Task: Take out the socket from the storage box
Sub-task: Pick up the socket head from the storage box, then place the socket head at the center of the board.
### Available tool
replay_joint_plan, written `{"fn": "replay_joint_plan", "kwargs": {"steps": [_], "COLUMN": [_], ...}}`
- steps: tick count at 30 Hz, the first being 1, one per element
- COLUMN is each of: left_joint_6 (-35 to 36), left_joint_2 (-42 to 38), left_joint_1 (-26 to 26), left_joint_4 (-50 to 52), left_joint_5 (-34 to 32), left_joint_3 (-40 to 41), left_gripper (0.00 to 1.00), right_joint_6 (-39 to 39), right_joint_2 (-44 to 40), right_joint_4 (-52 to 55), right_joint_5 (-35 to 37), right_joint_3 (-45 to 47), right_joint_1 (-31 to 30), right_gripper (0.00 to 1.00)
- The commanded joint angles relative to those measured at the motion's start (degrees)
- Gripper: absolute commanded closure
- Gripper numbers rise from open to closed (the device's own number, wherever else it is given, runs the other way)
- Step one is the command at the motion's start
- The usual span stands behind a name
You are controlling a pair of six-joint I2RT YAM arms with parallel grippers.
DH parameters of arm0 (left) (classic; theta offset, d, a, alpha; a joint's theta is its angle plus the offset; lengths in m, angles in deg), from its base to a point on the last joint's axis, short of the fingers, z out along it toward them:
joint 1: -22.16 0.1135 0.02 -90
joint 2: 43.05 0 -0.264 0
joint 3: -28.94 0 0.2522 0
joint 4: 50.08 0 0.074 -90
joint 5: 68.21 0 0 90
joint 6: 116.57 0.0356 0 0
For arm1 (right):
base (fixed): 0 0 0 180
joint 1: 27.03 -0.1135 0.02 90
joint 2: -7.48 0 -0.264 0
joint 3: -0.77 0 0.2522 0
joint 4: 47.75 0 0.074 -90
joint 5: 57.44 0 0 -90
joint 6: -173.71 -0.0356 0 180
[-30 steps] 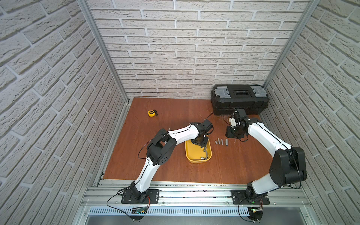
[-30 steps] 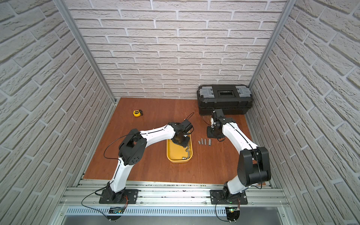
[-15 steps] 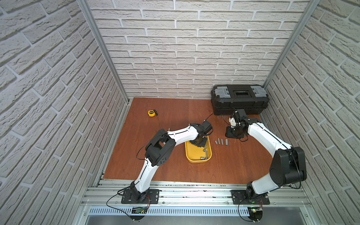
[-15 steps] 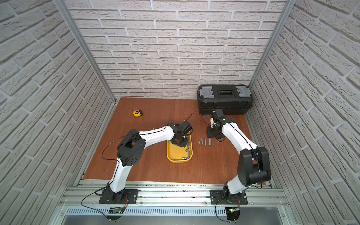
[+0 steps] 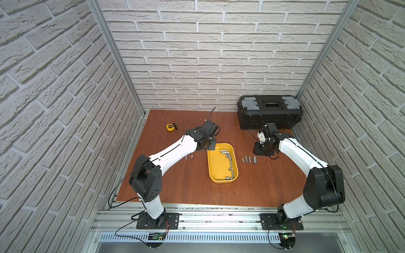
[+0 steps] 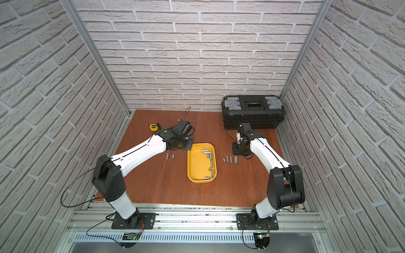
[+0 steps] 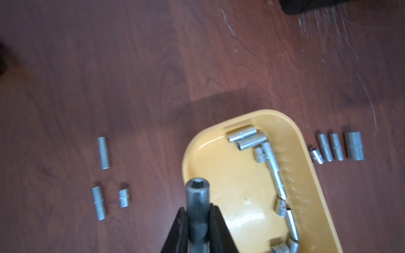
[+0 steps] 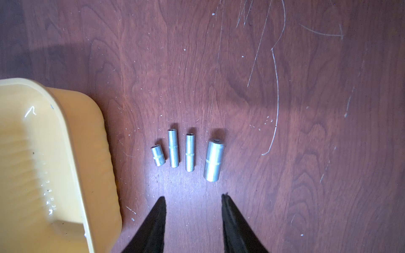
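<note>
Left pincer [image 7: 198, 209] clamped on a dark socket [image 7: 198, 192], held at the rim of the yellow storage box [image 7: 230, 175], more sockets [image 7: 252, 140] lying inside along one wall, right pincer [image 8: 194, 202] open over four sockets [image 8: 190, 152] rowed on the surface [image 8: 306, 131].

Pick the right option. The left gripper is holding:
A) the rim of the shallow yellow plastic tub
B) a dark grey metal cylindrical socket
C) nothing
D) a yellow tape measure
B: in the left wrist view the left gripper is shut on a dark grey metal cylindrical socket, whose hex opening shows at its free end.
</note>
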Motion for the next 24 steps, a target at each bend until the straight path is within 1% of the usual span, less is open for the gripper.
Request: {"fn": "replay_joint_plan", "kwargs": {"steps": [1,4,9,16,24], "left_joint_6": [1.6,3.8,4.83,6.83,7.35], "left_joint_2": [0.19,1.26,6.15,14.54,19.32], "left_joint_1": [4.26,6.62,9.47,10.86,13.11], "left_joint_4": [1.83,2.96,1.72,2.79,1.78], "left_joint_5": [0.28,0.73,3.01,4.59,5.93], "left_joint_3": [3.22,3.51,2.83,-2.67,-2.66], "left_gripper": [0.88,0.88,0.88,0.87,0.86], "right_joint_6": [-0.75,-1.08,-1.6,-1.17,-1.04], "right_joint_2": [-0.96,-1.84,-2.56,-4.02,-5.03], "right_joint_4": [-1.17,-1.83,-2.32,-1.51,-1.22], "right_joint_5": [-0.53,-0.48,-0.79,0.29,0.71], "right_joint_3": [0.7,2.34,3.99,4.97,5.77], "right_joint_1": [0.2,0.2,0.18,0.2,0.16], "right_gripper": [0.57,0.57,0.57,0.57,0.57]}}
